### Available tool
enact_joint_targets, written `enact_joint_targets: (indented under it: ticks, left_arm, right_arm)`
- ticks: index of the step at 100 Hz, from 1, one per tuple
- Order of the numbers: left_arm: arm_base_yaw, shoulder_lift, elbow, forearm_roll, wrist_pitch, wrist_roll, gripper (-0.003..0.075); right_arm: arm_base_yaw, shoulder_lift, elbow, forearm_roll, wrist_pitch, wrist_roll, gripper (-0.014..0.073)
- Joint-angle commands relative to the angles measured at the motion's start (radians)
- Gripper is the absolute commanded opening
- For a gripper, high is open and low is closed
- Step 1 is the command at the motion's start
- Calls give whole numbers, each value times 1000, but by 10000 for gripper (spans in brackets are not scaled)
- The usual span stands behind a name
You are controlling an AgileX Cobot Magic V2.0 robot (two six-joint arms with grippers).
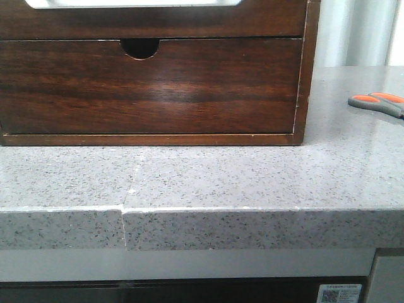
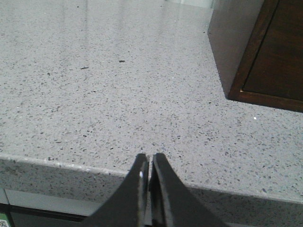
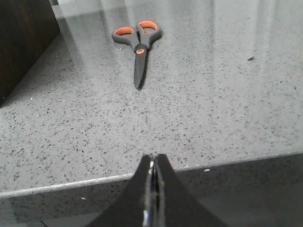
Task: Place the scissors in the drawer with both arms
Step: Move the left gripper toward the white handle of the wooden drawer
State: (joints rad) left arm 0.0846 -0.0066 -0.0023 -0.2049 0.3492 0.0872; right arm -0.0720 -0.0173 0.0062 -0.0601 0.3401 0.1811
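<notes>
The scissors (image 1: 377, 104), grey handles with orange lining, lie flat on the speckled stone counter at the far right, right of the cabinet. In the right wrist view the scissors (image 3: 138, 42) lie closed, blades pointing toward my right gripper (image 3: 154, 158), which is shut and empty over the counter's front edge, well short of them. The drawer (image 1: 151, 24) with the broad cutout is the upper one, closed, only its lower part in view. My left gripper (image 2: 149, 158) is shut and empty over the front edge, left of the cabinet. Neither gripper shows in the front view.
A lower drawer (image 1: 148, 88) with a small half-round notch sits closed beneath. The dark wooden cabinet's side shows in the left wrist view (image 2: 232, 42) and in the right wrist view (image 3: 21, 38). The counter (image 1: 208, 177) has a seam at its front edge.
</notes>
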Motion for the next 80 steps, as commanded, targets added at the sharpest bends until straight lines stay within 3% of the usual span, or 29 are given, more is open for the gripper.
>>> enact_joint_targets:
  ticks: [1, 25, 80]
  left_arm:
    - [-7, -28, 14, -8, -54, -3, -22]
    - [-7, -28, 22, 0, -83, -3, -22]
    - [-7, -28, 22, -33, -298, -3, -22]
  right_arm:
    - [-6, -11, 31, -3, -20, -4, -69]
    - [-6, -11, 31, 60, -79, -4, -69]
    - [-6, -11, 31, 41, -150, -4, -69]
